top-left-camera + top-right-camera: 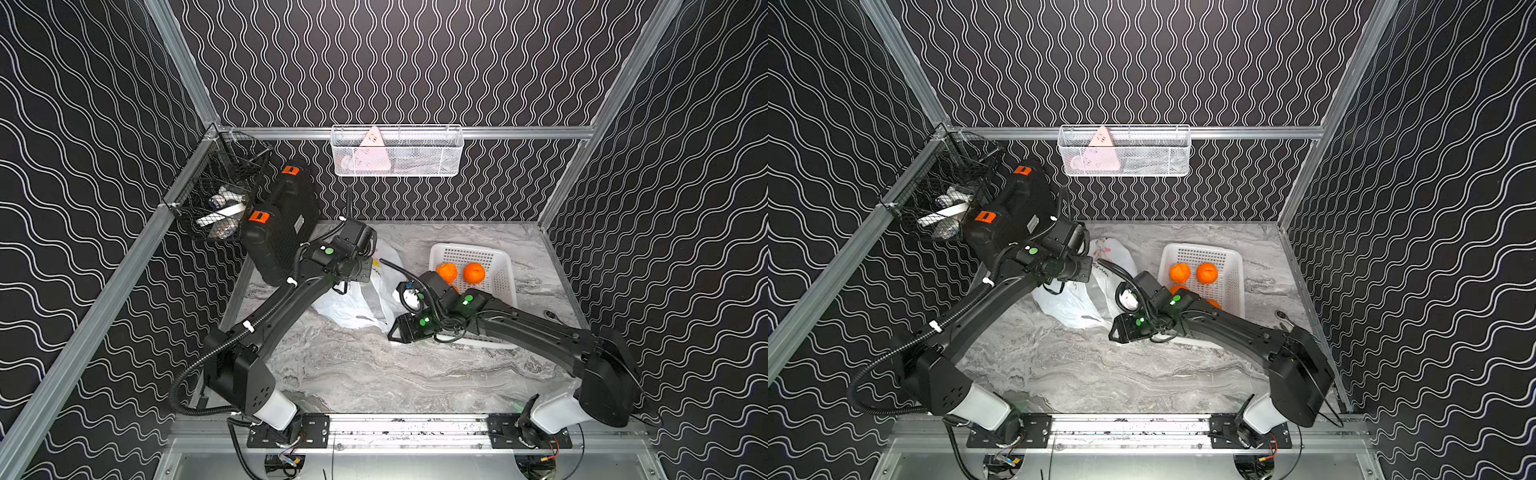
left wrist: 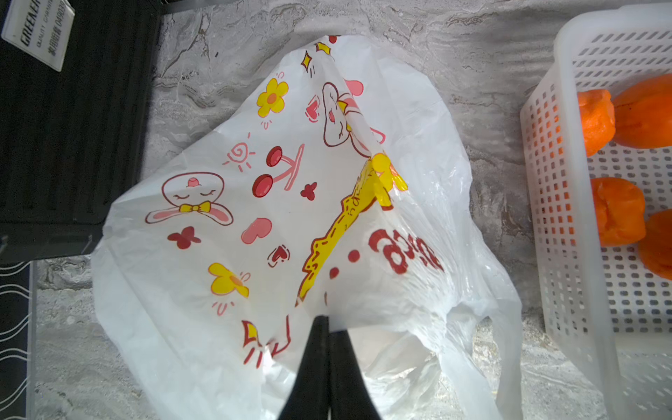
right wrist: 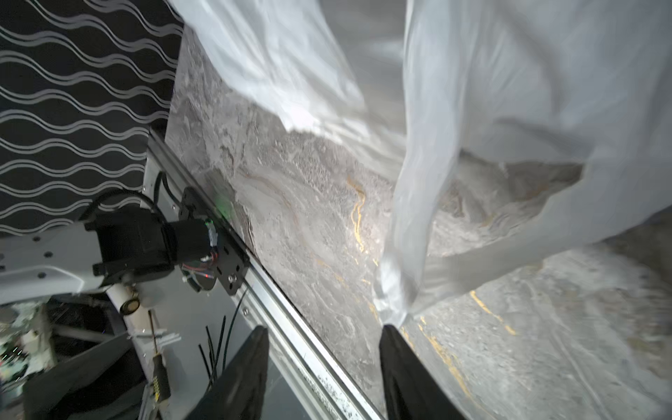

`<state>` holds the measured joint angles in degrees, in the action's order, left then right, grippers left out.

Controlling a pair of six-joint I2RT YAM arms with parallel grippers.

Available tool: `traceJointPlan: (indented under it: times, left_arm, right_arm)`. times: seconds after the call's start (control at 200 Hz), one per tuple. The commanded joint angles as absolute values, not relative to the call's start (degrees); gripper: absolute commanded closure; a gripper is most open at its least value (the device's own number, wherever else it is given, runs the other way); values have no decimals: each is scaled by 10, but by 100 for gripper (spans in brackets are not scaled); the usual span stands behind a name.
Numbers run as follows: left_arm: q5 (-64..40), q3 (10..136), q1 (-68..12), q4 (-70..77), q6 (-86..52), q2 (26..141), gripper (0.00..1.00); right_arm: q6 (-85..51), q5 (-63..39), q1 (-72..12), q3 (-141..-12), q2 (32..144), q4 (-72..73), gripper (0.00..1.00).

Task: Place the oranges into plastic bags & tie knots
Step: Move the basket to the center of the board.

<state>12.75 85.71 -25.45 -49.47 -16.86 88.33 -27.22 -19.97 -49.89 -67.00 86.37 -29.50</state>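
Left jaws are hidden under the wrist in both top views, which show the bag [image 1: 353, 309] on the worktop [image 1: 374, 374] beside the basket [image 1: 503, 282] holding the oranges [image 1: 474, 273], so I judge we're opening the bag, nothing loaded yet. Left wrist view: the left jaws are clenched on the bag's [image 2: 225, 232] printed film near its mouth, tenting it up. Right wrist view: the right jaws stand apart, gripping nothing, a bag handle [image 3: 407, 218] hanging right at one tip; next I'd close on that strip and pull the mouth wide.

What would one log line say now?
left jaws: shut on white printed plastic bag | right jaws: open | four round oranges: in white perforated plastic basket
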Motion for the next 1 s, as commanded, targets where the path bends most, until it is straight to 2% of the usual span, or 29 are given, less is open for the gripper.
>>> traceJointPlan:
  times: [0.0,0.13,0.255,0.52,0.585,0.67,0.735,0.836,0.906,0.996]
  left_arm:
    - [111,841,-253,-500,-181,871,100]
    - [108,839,-253,-507,-183,868,100]
    - [107,844,-254,-513,-182,867,100]
    - [105,841,-254,-516,-175,863,100]
    - [106,840,-254,-515,-174,861,100]
    - [104,837,-254,-514,-172,860,100]
    - [103,833,-254,-514,-171,859,100]
    - [91,817,-254,-505,-165,852,100]
    - [80,805,-254,-498,-158,844,100]
    - [69,792,-256,-495,-150,835,100]
  right_arm:
    - [-288,-115,-495,-696,878,-317,43]
    - [-307,-70,-496,-765,947,-365,41]
    - [-319,-38,-496,-775,973,-354,37]
    - [-306,-55,-496,-766,1011,-339,37]
    - [-305,-45,-496,-762,1015,-337,45]
    - [-293,-31,-495,-774,1017,-351,66]
    - [-281,-23,-492,-788,1013,-362,78]
    - [-262,-14,-481,-811,999,-378,92]
    - [-253,-18,-470,-822,991,-384,96]
    - [-243,-30,-448,-828,982,-380,96]
